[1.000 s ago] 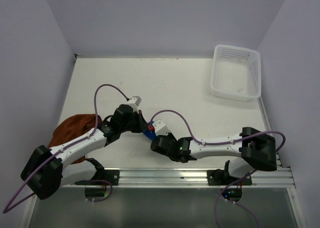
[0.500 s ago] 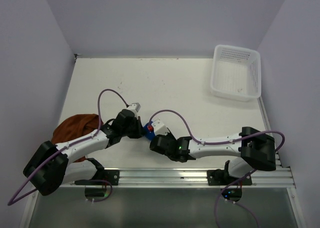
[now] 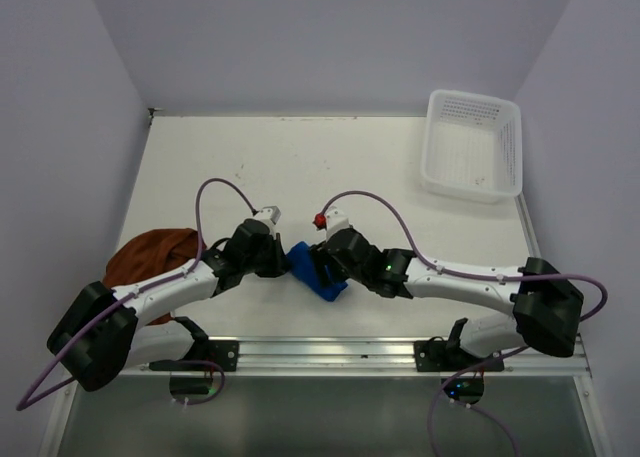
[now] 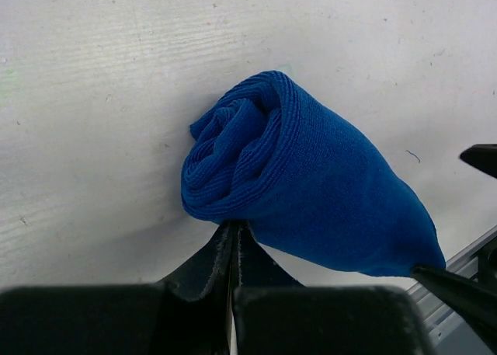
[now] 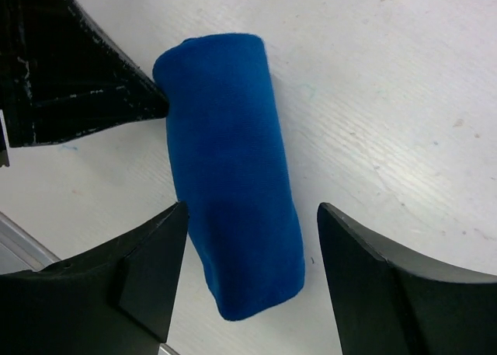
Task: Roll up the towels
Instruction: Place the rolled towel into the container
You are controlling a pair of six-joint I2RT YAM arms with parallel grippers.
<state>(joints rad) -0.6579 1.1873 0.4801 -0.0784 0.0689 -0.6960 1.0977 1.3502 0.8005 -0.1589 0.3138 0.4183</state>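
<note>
Towel (image 3: 150,252), rust-brown, partly hidden by left arm (image 3: 175,285); left jaws clenched, right jaws released.

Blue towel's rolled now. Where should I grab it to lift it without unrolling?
Grip the blue towel across its middle, coming straight down, one finger on each long side. It lies flat as a cylinder, so squeezing across the wraps should keep them shut. The right gripper straddles it, open.

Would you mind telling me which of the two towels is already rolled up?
The blue towel, wound into a tight cylinder; the rust-brown towel lies in a loose heap.
</note>
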